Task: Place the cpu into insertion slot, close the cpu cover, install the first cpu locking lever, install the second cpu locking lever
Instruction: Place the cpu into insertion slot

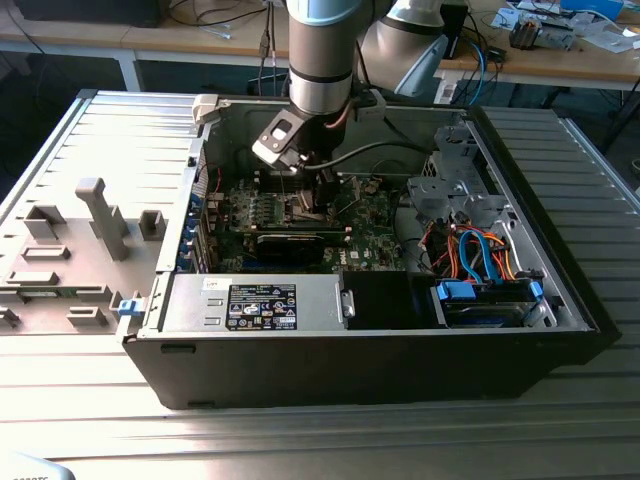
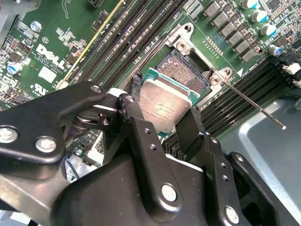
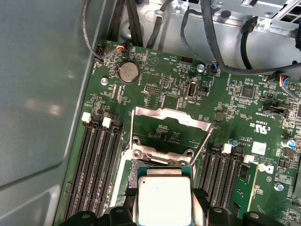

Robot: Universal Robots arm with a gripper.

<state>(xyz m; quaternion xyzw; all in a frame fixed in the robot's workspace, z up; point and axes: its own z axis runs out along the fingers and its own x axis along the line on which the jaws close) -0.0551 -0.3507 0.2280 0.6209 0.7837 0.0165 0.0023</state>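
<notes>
- An open black desktop computer case (image 1: 360, 370) lies on its side on a ribbed grey metal surface (image 1: 300, 440). A grey robot arm (image 1: 320, 50) reaches down into it, over the green circuit board (image 1: 370, 215).
- In the second wrist view, two black metal fingers (image 2: 136, 127) are closed onto opposite edges of the cpu (image 2: 164, 106), a small flat square chip with a silvery-grey top.
- The chip hangs partly over the near corner of the insertion slot (image 2: 186, 75), a dark square socket of fine contacts in a silvery frame. Whether they touch cannot be told.
- In the first wrist view, the cpu cover (image 3: 169, 117), a thin silvery plate frame with a square window, stands flipped up beyond the socket.
- A thin silvery lever rod (image 2: 249, 104) sticks out from the socket's corner.
- Likely risks:
  - A chip lowered offset or off level could bend the contacts with a corner.
  - The narrow edge grip could let the chip slip.
  - The raised cover could fall shut onto it.
</notes>
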